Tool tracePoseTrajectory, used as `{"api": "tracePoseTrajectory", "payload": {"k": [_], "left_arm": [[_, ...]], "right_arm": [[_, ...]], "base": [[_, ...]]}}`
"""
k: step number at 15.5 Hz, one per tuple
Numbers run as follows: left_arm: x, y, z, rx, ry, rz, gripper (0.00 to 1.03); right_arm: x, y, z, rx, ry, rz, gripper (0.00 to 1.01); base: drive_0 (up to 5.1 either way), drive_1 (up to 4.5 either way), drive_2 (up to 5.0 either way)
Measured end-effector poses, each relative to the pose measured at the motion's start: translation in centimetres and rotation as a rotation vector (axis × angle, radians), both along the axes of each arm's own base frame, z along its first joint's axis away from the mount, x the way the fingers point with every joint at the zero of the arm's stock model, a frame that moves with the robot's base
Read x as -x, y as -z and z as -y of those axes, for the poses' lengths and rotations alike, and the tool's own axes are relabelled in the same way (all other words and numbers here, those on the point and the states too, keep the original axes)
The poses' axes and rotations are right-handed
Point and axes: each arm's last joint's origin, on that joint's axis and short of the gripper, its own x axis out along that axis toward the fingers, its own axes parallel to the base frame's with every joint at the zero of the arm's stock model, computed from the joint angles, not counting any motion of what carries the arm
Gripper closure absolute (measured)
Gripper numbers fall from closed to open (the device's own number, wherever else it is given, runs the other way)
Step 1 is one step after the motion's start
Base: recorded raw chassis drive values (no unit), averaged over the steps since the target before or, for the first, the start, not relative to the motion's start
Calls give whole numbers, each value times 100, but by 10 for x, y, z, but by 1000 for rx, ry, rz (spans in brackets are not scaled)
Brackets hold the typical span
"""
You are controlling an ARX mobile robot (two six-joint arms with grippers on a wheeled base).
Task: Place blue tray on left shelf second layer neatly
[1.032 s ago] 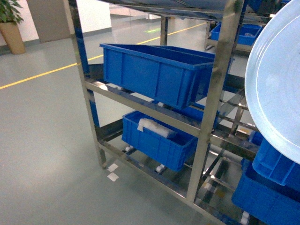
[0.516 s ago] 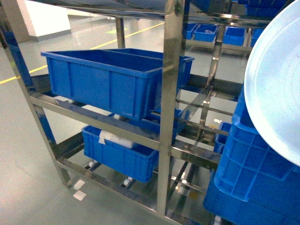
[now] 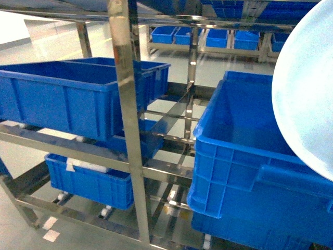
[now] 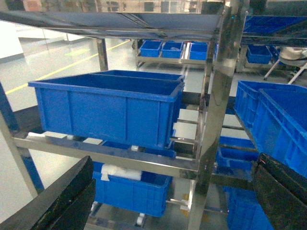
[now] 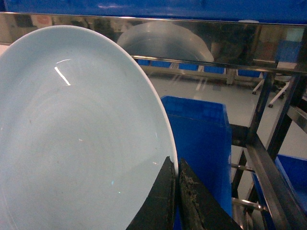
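The blue tray (image 3: 307, 99) is a pale round plate held on edge at the right side of the head view. In the right wrist view the blue tray (image 5: 76, 143) fills the left half, and my right gripper (image 5: 176, 165) is shut on its rim. The left shelf (image 3: 127, 120) is a steel rack with its square post just left of centre and rails running off to both sides. My left gripper (image 4: 168, 191) is open and holds nothing, facing the left shelf (image 4: 216, 96) from a short distance. Neither gripper shows in the head view.
A large dark-blue crate (image 3: 62, 99) sits on a middle rail at the left, with a smaller crate (image 3: 88, 179) holding white material below it. Another deep crate (image 3: 250, 156) stands close at the right, under the tray. More crates (image 3: 208, 36) line a far rack.
The head view has swung right and closer along the rack: the steel post and left crate slid leftward, and a big crate came in at the right. The tray stays held at the right.
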Motion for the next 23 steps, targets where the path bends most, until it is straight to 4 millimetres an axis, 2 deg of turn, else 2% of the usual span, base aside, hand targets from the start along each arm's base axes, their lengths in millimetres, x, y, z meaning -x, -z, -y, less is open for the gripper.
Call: {"api": "tracePoseTrajectory", "payload": {"k": [4,12,14,16,17,19,21,23], "left_arm": [[0,0,0,0,1,2,5],[0,0,0,0,1,1,5],[0,0,0,0,1,1,5],[0,0,0,0,1,1,5],[0,0,0,0,1,1,5],[0,0,0,0,1,1,5],[0,0,0,0,1,1,5],[0,0,0,0,1,1,5]], "right_arm": [[0,0,0,0,2,3,99],[-1,1,0,-1,2,-9,99],[0,8,6,-54,-2,-79,99],[-3,23,17,-193,20,-213,99],[-8,29,16,-259,3,-276,99],[-25,26,12,-324,-11,-279,99],[-43,25,10,-344,27,-244,99],[-61,36,6,-346,102,-272,99]], "base": [[-120,296,-535],[0,0,0],[0,0,0],[0,0,0],[0,0,0],[0,0,0],[0,0,0],[0,0,0]]}}
